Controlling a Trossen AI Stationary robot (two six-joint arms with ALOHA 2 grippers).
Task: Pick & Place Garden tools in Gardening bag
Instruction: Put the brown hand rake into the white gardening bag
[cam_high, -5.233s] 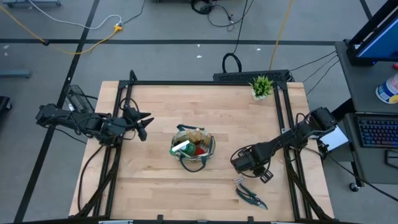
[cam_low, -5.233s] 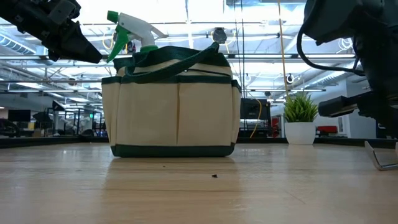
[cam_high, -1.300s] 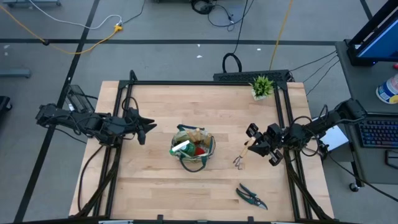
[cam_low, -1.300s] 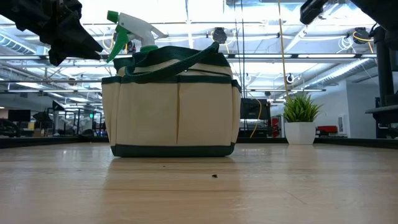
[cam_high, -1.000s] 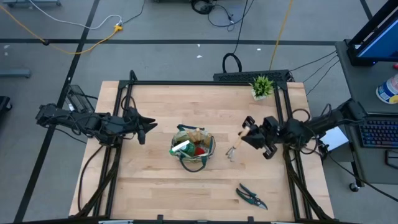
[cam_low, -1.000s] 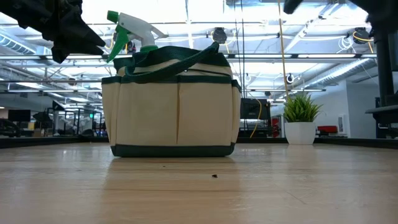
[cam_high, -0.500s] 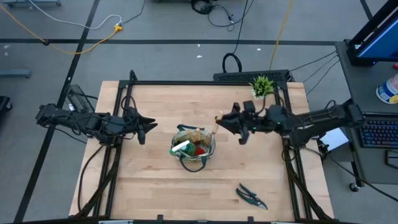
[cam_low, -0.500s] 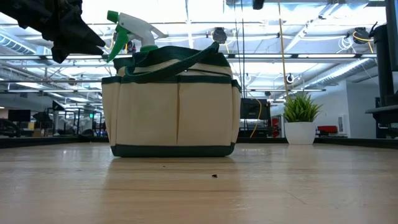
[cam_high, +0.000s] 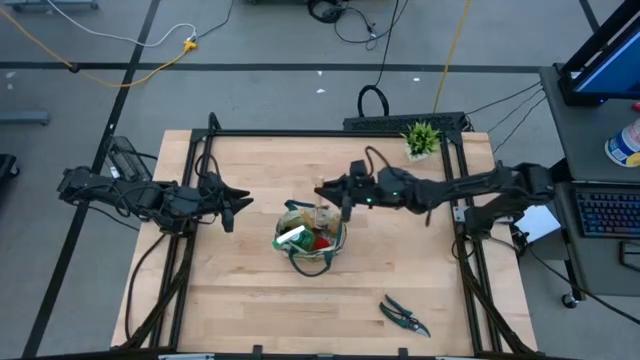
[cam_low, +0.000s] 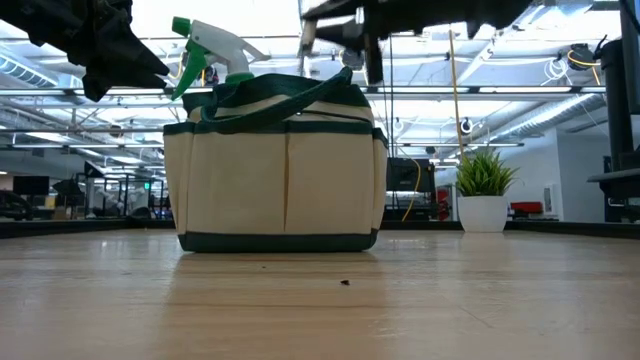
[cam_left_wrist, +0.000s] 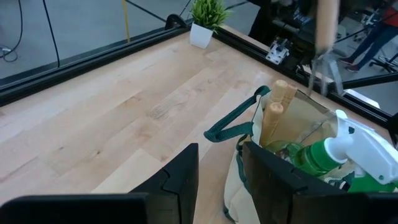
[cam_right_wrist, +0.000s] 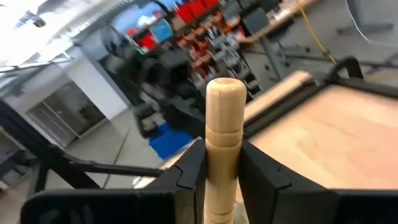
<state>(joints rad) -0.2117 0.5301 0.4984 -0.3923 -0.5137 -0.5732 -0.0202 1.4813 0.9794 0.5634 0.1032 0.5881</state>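
Note:
The khaki gardening bag (cam_high: 310, 238) with green trim stands mid-table; it also shows in the low view (cam_low: 275, 170). It holds a green-and-white spray bottle (cam_high: 291, 237), a red item (cam_high: 321, 241) and wooden handles (cam_left_wrist: 277, 104). My right gripper (cam_high: 336, 190) is shut on a small wooden-handled rake (cam_left_wrist: 324, 43) above the bag's far right rim. My left gripper (cam_high: 228, 205) is open and empty, left of the bag. Dark pruning shears (cam_high: 404, 315) lie flat near the table's near right edge. My right gripper pinches the rake's wooden handle (cam_right_wrist: 222, 146) between its two fingers, a little below the handle's rounded free end (cam_right_wrist: 224, 90). The arm reaches in from the table's right, and the fingers lie across the handle. The rake hangs upright, lifted clear, metal tines (cam_left_wrist: 323, 70) down over the bag.
A small potted green plant (cam_high: 421, 138) stands at the table's far right corner. A black frame (cam_high: 330, 132) runs along the table's far edge and sides. Bare wood lies in front of the bag (cam_high: 300, 310).
My right gripper has gripped the rake right of the bag and carried it toward the table's left and toward its far edge. It now stands above the bag's far right rim. The rake is now lifted clear. My left arm has kept still.

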